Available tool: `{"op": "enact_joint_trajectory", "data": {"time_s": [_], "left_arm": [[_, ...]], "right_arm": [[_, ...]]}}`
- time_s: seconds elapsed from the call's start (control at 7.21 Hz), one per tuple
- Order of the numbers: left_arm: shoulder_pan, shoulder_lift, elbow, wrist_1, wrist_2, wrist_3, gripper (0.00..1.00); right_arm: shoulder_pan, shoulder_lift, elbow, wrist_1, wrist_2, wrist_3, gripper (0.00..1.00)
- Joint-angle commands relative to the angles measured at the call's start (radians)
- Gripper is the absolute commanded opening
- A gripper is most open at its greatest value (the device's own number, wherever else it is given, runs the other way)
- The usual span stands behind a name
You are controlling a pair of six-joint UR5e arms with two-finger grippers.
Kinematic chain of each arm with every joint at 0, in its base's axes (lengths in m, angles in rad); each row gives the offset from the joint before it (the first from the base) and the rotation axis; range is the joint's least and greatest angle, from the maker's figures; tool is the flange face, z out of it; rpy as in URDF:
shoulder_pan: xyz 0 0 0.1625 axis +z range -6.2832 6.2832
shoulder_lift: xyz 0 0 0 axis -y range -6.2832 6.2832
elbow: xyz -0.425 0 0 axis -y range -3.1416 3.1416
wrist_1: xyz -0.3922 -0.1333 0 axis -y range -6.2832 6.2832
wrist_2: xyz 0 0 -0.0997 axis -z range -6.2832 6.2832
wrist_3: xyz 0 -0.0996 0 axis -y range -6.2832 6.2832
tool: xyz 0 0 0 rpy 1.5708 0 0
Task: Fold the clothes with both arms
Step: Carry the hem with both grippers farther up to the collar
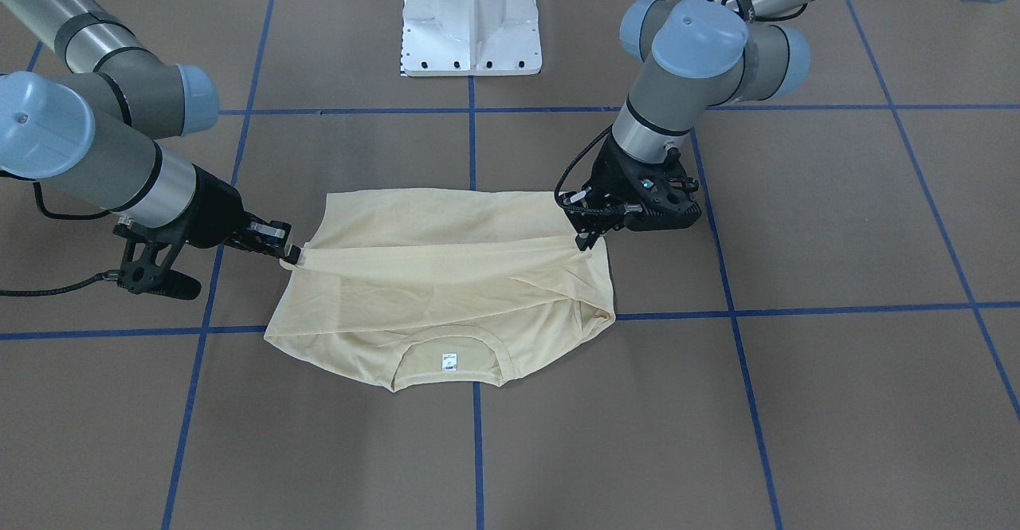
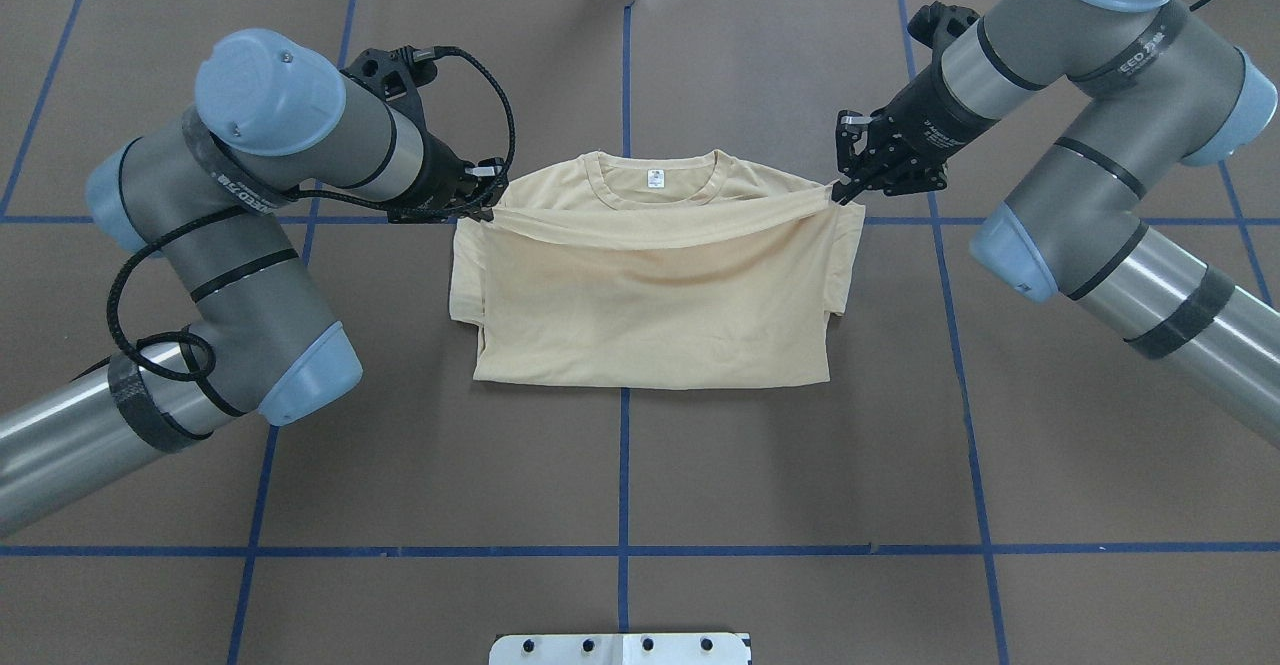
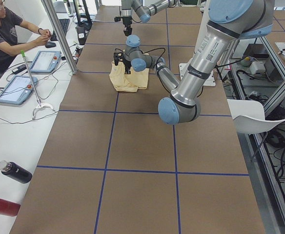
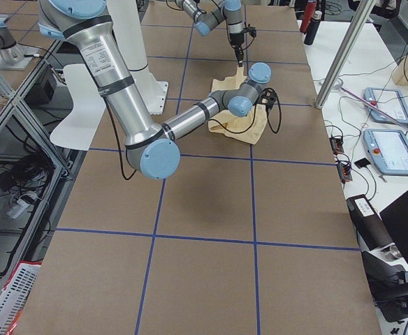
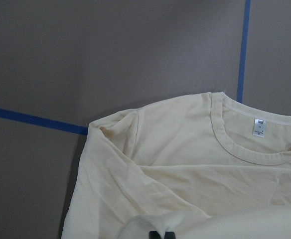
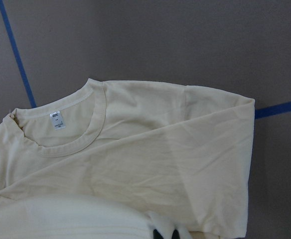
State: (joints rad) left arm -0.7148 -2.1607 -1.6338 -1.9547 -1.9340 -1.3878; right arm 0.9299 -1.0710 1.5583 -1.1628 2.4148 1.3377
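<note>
**Item 1: shirt** (image 2: 650, 305). Pale cream-yellow, plain side up. Lying on the brown counter (image 2: 700, 465) between the two sets of jaws. Folded into a rough rectangle with the sleeves tucked in. Round collar on the far side of the jaws from the robot. Small white neck tag (image 2: 653, 180) visible inside the collar, roughly midway between the two sets of jaws. One folded edge drawn into a taut band running straight from jaws to jaws, held above the layers beneath and just short of the collar. No print visible.

**Item 2: left arm** (image 2: 250, 275). Silver-grey tubes, light blue joint caps, looped black cable. Left jaws clamped together on the band's end at the shirt's left side, low over the counter.

**Item 3: right arm** (image 2: 1080, 185). Same build. Right jaws clamped together on the opposite end of the band, at about the same height as the left jaws. In both wrist views, dark fingertips only just visible at the bottom edge, wrapped in cloth.

**Item 4: surroundings.**
- Blue tape lines (image 2: 623, 485) marking a grid on the counter, one passing under the shirt midway between the jaws.
- White pedestal base (image 1: 472, 20) on the robot's side of the jaws, well apart from the shirt.
- Person (image 3: 6, 34) seated at a side desk, with two tablet-like control units (image 3: 45, 61) nearby.
- Dark bottle (image 3: 15, 171) and red bottle (image 3: 1, 204) lying far from both sets of jaws.
</note>
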Motion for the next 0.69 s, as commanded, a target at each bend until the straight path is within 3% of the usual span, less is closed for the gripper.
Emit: {"op": "enact_joint_trajectory", "data": {"time_s": [0.0,0.55], "left_arm": [[-0.005,-0.048,0.147,-0.142,0.001,-0.005,0.00],[-0.006,-0.091,0.397,-0.378,0.046,-0.007,0.00]], "right_arm": [[-0.006,0.043,-0.065,0.002,-0.016,-0.002,0.00],[-0.005,0.111,-0.243,0.069,-0.049,-0.045,0.00]]}}
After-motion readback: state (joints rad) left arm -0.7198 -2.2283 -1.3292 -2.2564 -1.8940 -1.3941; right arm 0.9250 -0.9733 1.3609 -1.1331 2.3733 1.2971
